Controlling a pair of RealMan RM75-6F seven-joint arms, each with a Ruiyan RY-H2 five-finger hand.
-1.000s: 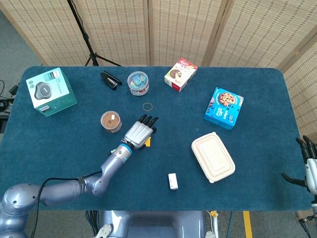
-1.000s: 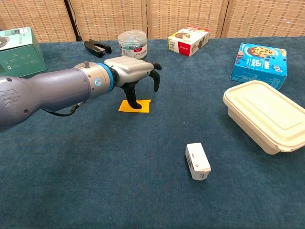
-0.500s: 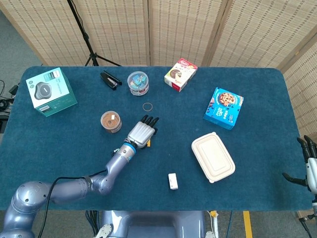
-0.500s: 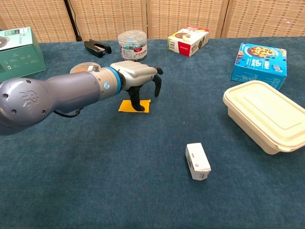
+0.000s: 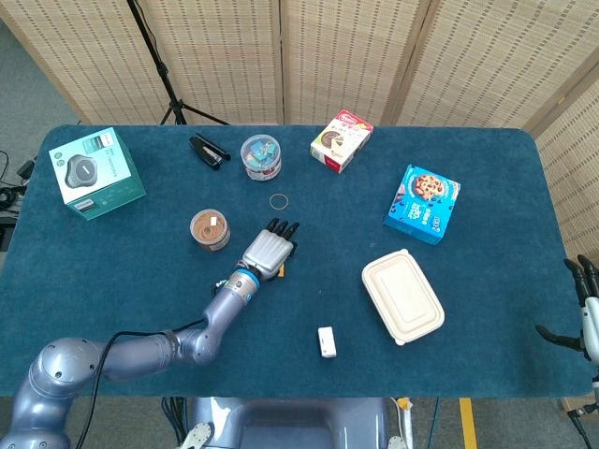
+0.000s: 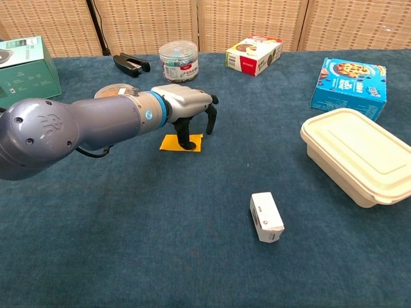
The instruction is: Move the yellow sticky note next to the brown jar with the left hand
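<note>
A beige lidded container (image 6: 356, 156) sits near a small white box (image 6: 266, 217).

Matt blue cloth covers the table (image 6: 128, 256), and the hinged food box (image 6: 359, 157) looks smooth, dull plastic.

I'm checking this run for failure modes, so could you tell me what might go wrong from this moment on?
The left hand only presses a fingertip onto the flat yellow sticky note; no grip shows, so the note may slip out or crumple if dragged across the cloth. The brown jar stands close beside the forearm, so a sweep towards it could knock it. The chest view hides most of the jar behind the arm, which makes judging the final gap harder.
</note>
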